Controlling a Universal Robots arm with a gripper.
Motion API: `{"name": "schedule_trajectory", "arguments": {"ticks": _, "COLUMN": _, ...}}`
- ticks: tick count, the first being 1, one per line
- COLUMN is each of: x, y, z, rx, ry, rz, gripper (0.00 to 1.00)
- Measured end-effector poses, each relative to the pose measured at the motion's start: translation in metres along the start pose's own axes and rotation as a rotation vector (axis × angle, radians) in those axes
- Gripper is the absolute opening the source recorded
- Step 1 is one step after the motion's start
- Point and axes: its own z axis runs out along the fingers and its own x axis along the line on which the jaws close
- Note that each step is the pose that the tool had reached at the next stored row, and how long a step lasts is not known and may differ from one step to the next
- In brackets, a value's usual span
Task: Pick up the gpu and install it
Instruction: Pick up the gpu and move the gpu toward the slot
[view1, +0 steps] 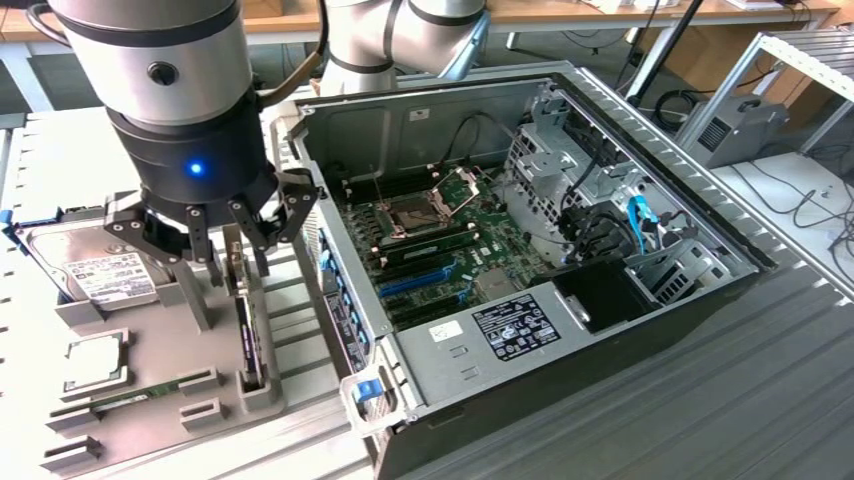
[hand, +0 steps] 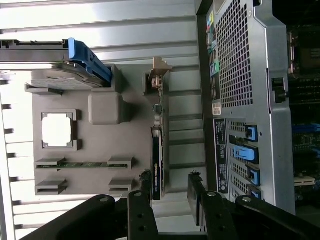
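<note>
So here's how our bench sits: the parts holder (view1: 174, 350) is just beside the open computer case (view1: 360, 130), on the exterior view's left of it. In the holder we've got the hard drive (view1: 96, 272) at the far end, the CPU (view1: 91, 362) nearer the camera and the memory stick (view1: 134, 395) nearest of all. The gpu (view1: 248, 340) stands on edge along the holder's case-side edge, with the gripper (view1: 220, 245) right above it. Inside the case, the motherboard (view1: 441, 235) lies flat at the bottom, power supply (view1: 514, 328) at its near end.
</note>
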Motion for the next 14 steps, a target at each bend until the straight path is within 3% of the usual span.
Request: {"name": "schedule_trajectory", "arguments": {"ticks": 14, "x": 0.0001, "y": -0.0002, "z": 0.0042, "rx": 0.0000, "ry": 0.0000, "rz": 0.000, "gripper": 0.42}}
